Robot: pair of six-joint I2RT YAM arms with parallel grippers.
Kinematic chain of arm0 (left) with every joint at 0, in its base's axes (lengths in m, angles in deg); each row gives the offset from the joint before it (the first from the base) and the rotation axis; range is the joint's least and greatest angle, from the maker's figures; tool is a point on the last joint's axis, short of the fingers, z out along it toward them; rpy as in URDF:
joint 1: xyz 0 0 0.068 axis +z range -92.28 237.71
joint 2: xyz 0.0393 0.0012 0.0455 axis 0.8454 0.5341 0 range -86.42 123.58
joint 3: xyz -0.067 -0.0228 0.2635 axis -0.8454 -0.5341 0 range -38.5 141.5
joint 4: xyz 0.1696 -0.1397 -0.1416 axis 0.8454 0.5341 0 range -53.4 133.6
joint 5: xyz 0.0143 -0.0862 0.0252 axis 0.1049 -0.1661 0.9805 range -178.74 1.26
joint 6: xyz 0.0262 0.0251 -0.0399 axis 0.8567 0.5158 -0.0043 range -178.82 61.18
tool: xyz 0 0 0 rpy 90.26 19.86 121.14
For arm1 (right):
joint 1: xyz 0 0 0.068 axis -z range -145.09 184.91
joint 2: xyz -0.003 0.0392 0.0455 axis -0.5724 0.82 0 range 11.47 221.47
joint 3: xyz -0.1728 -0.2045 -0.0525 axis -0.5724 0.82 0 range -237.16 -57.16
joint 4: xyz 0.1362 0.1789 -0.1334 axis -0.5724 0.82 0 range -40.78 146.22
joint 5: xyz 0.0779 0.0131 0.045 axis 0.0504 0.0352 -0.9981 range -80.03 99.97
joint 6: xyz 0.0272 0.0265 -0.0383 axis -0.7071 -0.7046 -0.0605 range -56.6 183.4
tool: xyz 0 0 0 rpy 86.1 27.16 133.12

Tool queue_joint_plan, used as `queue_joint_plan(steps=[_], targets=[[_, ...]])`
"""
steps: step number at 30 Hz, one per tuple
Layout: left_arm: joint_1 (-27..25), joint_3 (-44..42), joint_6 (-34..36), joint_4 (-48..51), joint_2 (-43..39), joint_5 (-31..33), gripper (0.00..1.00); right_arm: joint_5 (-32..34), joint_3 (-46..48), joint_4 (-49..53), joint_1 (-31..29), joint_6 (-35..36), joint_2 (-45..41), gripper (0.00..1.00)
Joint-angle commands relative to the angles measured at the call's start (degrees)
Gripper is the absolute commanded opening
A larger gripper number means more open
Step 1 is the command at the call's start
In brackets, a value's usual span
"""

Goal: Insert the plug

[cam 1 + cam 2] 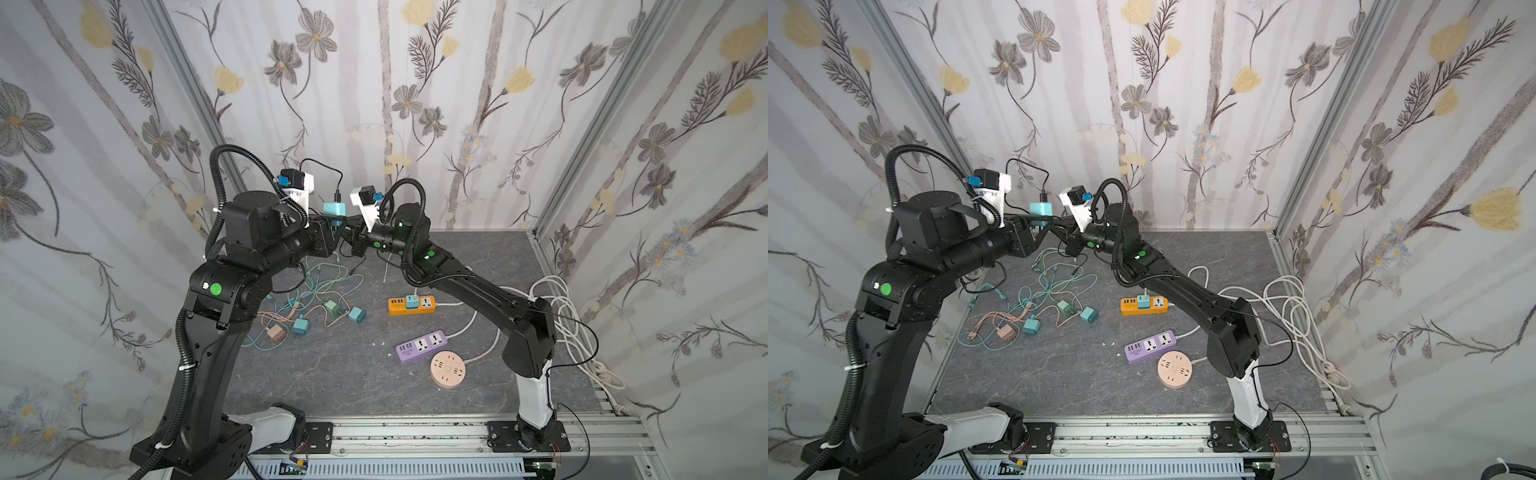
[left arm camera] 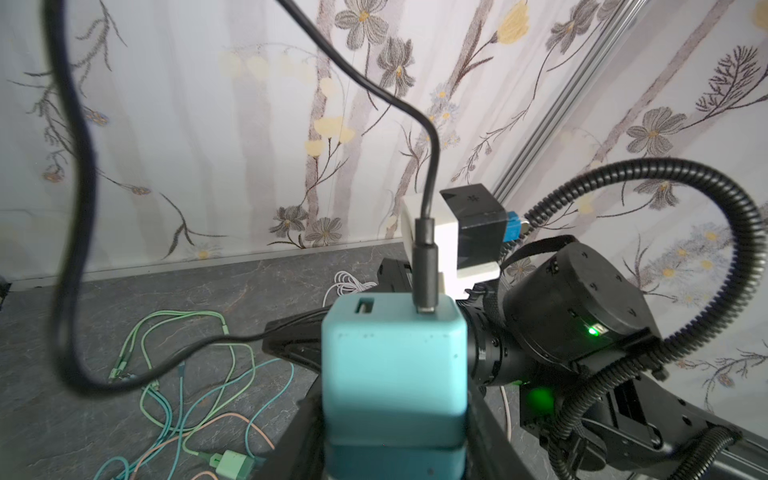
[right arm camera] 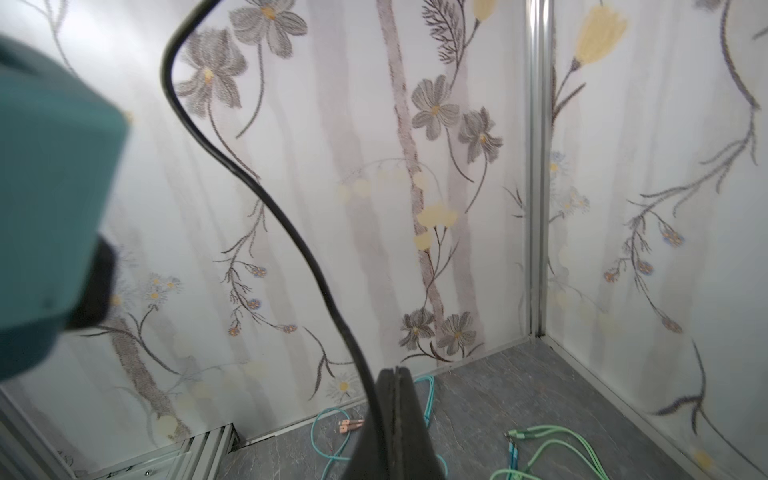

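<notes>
Top views first. My left gripper (image 1: 334,227) is up in the air, jaws pinching the teal plug (image 1: 335,208). The plug stands up out of the jaws, and a black cable (image 1: 328,168) arches from its top. My right gripper (image 1: 348,233) is nose to nose with the left one, its tips just beside the plug's underside. It looks the same from the other eye: plug (image 1: 1041,208), left gripper (image 1: 1040,226), right gripper (image 1: 1059,224).

Well below both sets of jaws, on the tabletop (image 1: 332,382), I see loose chargers (image 1: 324,311) in a tangle of cords. The orange strip (image 1: 411,305), purple strip (image 1: 422,345) and round socket (image 1: 448,369) lie apart from the tangle.

Left wrist now. The plug (image 2: 395,357) fills the gap between my left jaws, and the cable (image 2: 426,249) is seated in its top face. The cable loops round and meets the right gripper (image 2: 274,336) at its tips, just beyond the plug.

Right wrist. The right gripper (image 3: 397,415) has its jaws pressed together. The cable (image 3: 266,208) runs down right alongside them; I cannot tell whether it is pinched. The plug (image 3: 50,187) is a near blur off to one side.
</notes>
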Motion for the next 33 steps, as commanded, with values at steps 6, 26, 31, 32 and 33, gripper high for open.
queue_joint_plan(steps=[6,26,31,32,33], targets=[[-5.4,-3.9,2.3,-1.9,3.9,-6.0,0.00,3.2,15.8,13.4,11.1,-2.1,-12.3,0.00],[-21.0,6.2,5.1,-4.5,28.0,-5.6,0.00,14.2,43.9,21.2,34.5,-2.3,-38.4,0.00],[-21.7,8.2,5.6,-7.0,34.2,-7.0,0.00,15.7,45.4,23.3,38.2,0.2,-39.2,0.00],[-21.7,9.0,5.8,-7.3,35.6,-6.9,0.00,15.8,45.6,23.4,38.9,0.8,-39.1,0.00],[-21.7,9.9,5.7,-7.4,36.9,-6.8,0.00,15.8,45.6,23.5,39.5,1.4,-38.9,0.00]])
